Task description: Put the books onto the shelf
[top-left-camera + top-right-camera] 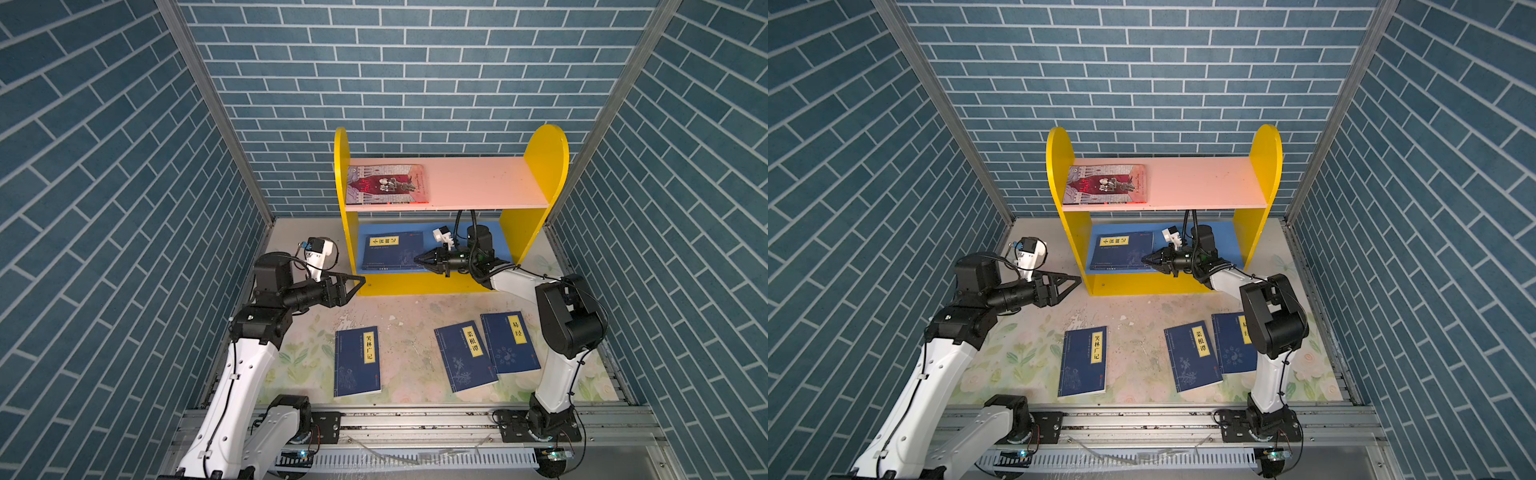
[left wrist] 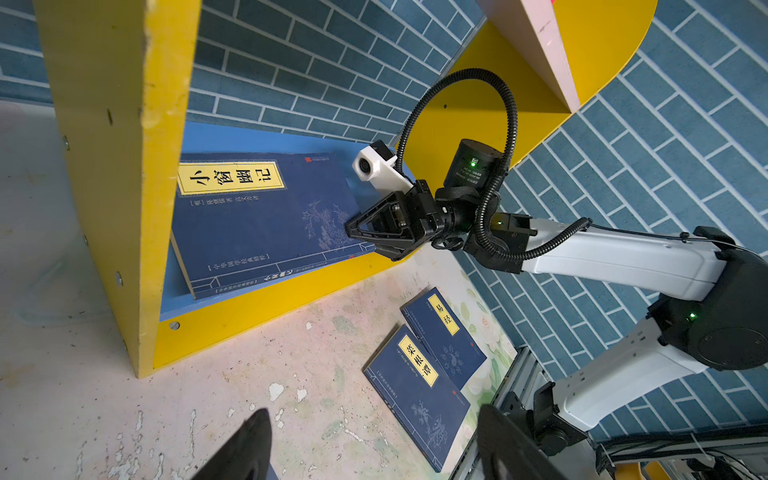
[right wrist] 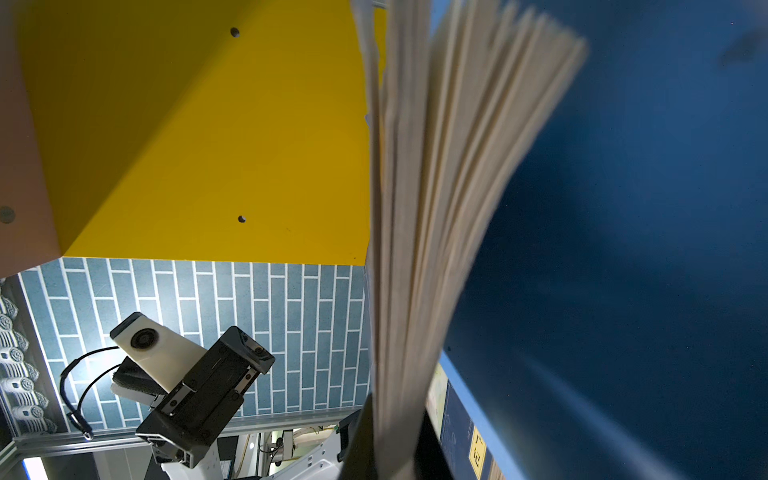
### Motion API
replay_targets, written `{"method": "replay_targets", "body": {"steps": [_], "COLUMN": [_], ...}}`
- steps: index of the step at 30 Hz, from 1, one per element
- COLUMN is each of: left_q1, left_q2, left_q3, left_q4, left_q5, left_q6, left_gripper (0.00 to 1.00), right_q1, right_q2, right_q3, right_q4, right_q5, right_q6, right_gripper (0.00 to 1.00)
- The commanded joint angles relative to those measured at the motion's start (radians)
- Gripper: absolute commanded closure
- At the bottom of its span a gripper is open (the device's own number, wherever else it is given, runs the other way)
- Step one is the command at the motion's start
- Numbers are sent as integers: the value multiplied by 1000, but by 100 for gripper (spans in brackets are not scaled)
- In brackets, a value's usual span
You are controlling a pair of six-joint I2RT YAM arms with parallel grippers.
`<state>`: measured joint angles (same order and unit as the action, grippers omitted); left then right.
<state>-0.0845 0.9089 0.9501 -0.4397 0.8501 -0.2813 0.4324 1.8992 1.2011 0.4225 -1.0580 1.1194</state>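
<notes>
Surroundings: blue brick-pattern walls box in a worn, flowery worktop; we see the shelf standing at the back.
Shelf: yellow side panels, a pink upper board and a blue lower board. We judge the gap between the boards is low, so books go in lying flat.
Top board: the grey-and-red book lies flat at its left end.
Right claw: it reaches in sideways under the pink board and is pinched tight on one short end of the navy book, which lies on the blue board. In the right wrist view the pages fan out from the jaws. We think this end grip lets the book slide in flat while the arm stays low.
Left claw: its jaws are wide and empty. It hovers above the worktop, just in front of the shelf's left side panel. We read this as parked clear of the other arm.
Waiting: a lone book lies flat near the front, and a pair of books lies to its right, edges meeting.
Next: we judge that letting go is called for.
</notes>
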Motion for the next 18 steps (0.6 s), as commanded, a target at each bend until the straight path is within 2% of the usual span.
{"method": "replay_targets", "body": {"steps": [1,8,10,18], "left_q1": [5,5,5,5], "left_q2": [-10,-14,-13,-15], "left_q3": [-16,-22,-23,-25], "left_q4": [27,29,32,32], "left_q5": [6,5,4,-5], "left_q6": [-8,-9,-9,-7], "left_gripper": [21,21,21,21], "right_q1": [9,8,8,8], "right_q2": [17,1,-11,-44], "right_q3": [46,77,98,149], "right_q4": [-65,-228,-332,-506], "right_q5": [-1,54,97,231], "right_q6": [-65,-159,-232,-333], "right_gripper": [92,70,63,59]}}
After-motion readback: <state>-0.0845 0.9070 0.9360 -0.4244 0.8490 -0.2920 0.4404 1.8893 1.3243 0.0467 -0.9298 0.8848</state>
